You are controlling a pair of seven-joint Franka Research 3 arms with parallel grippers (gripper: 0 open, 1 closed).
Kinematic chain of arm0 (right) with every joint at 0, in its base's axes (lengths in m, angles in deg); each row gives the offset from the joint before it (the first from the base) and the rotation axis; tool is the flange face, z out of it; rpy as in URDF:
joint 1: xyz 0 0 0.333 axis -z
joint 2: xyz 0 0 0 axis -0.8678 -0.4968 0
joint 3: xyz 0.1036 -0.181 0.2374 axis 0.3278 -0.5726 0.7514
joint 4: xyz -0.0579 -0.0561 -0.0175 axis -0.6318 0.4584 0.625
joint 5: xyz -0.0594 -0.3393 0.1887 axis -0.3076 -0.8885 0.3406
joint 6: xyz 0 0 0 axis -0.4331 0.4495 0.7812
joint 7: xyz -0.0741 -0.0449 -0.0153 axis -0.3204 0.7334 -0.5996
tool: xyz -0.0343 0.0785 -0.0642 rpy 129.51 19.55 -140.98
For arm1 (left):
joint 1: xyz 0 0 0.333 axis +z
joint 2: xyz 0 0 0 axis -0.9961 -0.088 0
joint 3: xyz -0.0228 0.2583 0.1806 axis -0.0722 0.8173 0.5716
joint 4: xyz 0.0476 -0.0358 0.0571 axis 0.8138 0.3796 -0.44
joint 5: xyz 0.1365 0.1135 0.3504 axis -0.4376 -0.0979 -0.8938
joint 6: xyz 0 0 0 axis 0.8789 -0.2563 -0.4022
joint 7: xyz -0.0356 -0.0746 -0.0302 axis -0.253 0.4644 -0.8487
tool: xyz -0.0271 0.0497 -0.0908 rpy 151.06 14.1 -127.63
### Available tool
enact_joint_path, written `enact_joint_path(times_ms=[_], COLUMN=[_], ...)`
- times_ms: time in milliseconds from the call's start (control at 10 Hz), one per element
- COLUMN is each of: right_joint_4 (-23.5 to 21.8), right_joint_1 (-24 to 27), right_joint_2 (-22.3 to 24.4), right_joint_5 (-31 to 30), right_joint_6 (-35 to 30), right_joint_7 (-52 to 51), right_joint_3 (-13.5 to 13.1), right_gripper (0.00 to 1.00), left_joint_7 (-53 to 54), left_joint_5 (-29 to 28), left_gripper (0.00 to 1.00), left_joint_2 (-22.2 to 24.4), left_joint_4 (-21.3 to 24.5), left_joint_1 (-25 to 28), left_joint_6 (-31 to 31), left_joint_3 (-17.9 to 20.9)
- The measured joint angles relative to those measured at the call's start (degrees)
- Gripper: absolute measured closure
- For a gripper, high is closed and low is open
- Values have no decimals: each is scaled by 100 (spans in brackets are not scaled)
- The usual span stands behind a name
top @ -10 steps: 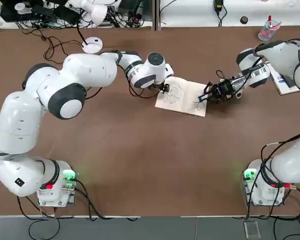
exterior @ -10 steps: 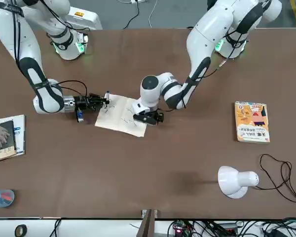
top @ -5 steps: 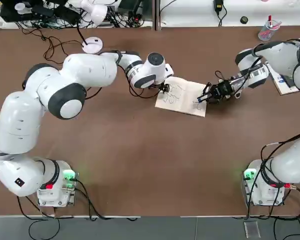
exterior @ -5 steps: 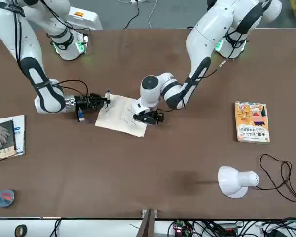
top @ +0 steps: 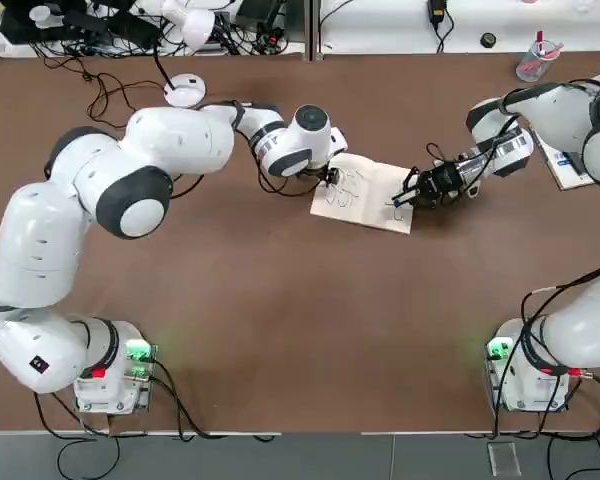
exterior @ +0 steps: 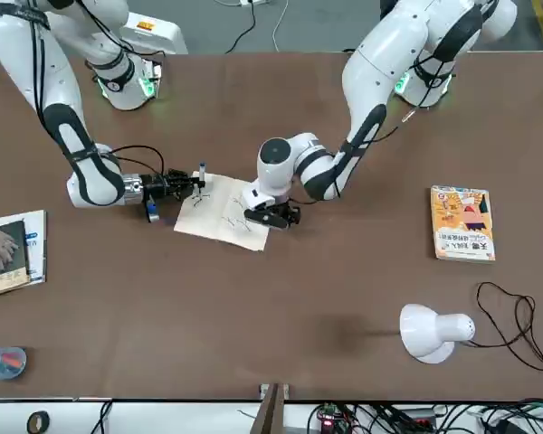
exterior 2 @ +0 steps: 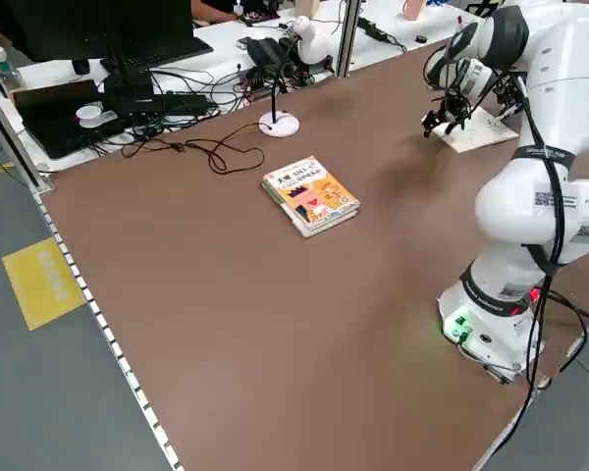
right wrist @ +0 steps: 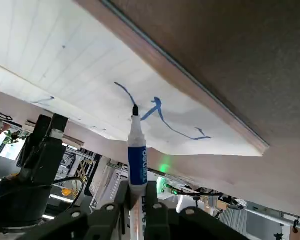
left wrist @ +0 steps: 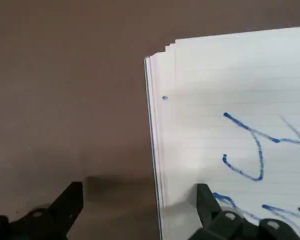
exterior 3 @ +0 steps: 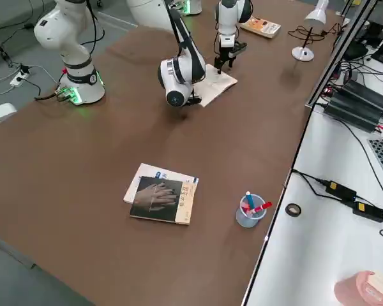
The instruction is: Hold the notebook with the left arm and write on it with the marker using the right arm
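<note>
The notebook (top: 365, 192) lies flat mid-table, a white lined pad with blue scribbles (left wrist: 250, 150). My left gripper (top: 329, 178) stands open at its left edge; one finger (left wrist: 210, 207) rests on the page and the other (left wrist: 65, 205) on the table beside it. From the right, my right gripper (top: 420, 190) is shut on the marker (right wrist: 136, 150), a white pen with a blue band. Its tip touches the page at a blue stroke near the right edge. In the front view the marker (exterior: 201, 172) stands over the notebook (exterior: 222, 212).
An orange-yellow book (exterior: 462, 223) and a white desk lamp (exterior: 430, 333) lie on the robot's left side. A dark-covered book on papers (exterior: 9, 249) and a cup of pens (exterior 3: 250, 210) sit at its right. Cables run along the far edge.
My right gripper has crept a little toward the left arm with the marker, drawing the tip across the page. The left arm and notebook have stayed still.
</note>
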Motion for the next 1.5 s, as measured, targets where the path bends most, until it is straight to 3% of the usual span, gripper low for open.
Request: enact_joint_path(times_ms=[1500], right_joint_4=[240], right_joint_1=[-14], right_joint_2=[-119], right_joint_5=[15], right_joint_6=[13], right_joint_7=[-154], right_joint_3=[-154], right_gripper=[83], left_joint_7=[0], left_joint_5=[-3], left_gripper=[0], left_joint_2=[-1], left_joint_4=[0], left_joint_1=[-1], left_joint_6=[-1], left_joint_3=[0])
